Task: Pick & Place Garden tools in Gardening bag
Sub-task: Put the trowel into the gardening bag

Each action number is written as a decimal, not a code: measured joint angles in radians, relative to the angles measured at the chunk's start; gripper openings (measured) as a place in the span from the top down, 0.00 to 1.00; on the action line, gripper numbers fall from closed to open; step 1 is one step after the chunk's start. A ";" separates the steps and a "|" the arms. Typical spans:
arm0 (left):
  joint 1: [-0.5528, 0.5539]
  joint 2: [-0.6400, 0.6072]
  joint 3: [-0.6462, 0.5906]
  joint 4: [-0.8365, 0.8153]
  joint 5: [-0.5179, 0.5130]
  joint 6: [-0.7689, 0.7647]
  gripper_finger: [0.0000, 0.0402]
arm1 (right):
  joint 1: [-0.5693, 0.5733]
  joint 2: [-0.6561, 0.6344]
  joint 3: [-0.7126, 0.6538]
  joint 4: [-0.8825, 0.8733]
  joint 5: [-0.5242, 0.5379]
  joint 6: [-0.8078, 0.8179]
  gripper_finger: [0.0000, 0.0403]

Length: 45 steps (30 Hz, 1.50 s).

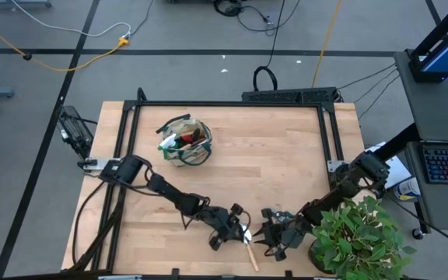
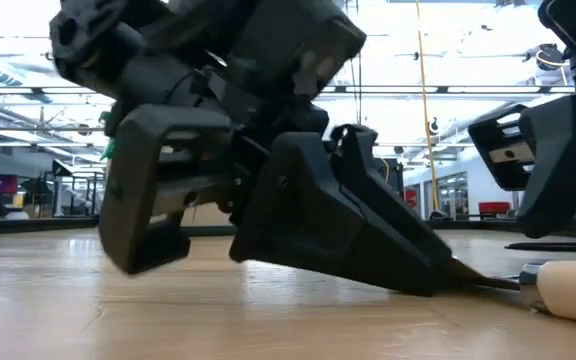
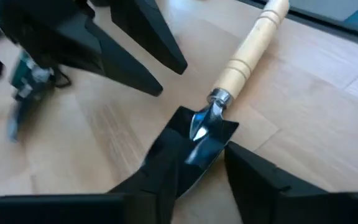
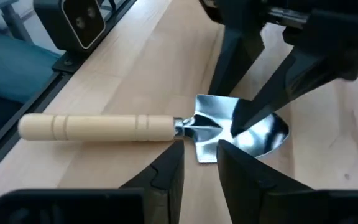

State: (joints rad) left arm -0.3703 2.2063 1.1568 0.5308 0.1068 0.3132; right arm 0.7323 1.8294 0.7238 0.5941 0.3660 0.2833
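Observation:
A trowel with a pale wooden handle (image 4: 98, 127) and a shiny metal blade (image 4: 253, 134) lies flat on the table near its front edge (image 1: 249, 247). My left gripper (image 1: 230, 227) is open and slants down over the blade from the left, its fingers straddling it (image 3: 207, 155). My right gripper (image 1: 274, 239) is open just right of the trowel; its fingertips (image 4: 201, 152) are beside the blade's neck and touch nothing. The tan gardening bag (image 1: 185, 141) stands at the far left with several tools in it. My left gripper rests the tip of one finger (image 4: 244, 121) on the hollow face of the trowel's blade (image 4: 260, 140), slanting down from the table's left. Its other finger (image 2: 148, 240) stands off the table beside the blade. The trowel lies flat on the table.
A leafy green potted plant (image 1: 360, 237) stands at the front right corner, close in front of my right arm. A black frame rail (image 1: 329, 132) runs round the tabletop. The bare wood between the bag and the grippers (image 1: 263, 171) is free room.

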 joint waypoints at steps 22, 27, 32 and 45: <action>0.046 -0.026 0.002 -0.060 0.101 -0.016 0.98 | -0.012 0.000 0.000 0.128 0.045 -0.154 0.79; 0.030 -0.078 0.000 -0.145 0.096 -0.039 0.99 | -0.012 -0.005 0.000 0.284 0.131 -0.344 0.79; 0.013 -0.181 -0.001 -0.346 0.084 -0.105 0.99 | -0.012 -0.049 0.000 0.365 0.226 -0.504 0.79; -0.046 -0.548 -0.003 -0.816 -0.216 -0.203 0.99 | -0.026 -0.176 0.000 0.281 0.319 -0.610 0.79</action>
State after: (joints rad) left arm -0.4165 1.6579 1.1538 -0.2848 -0.1095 0.1102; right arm 0.7066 1.6532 0.7242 0.8755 0.6849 -0.3264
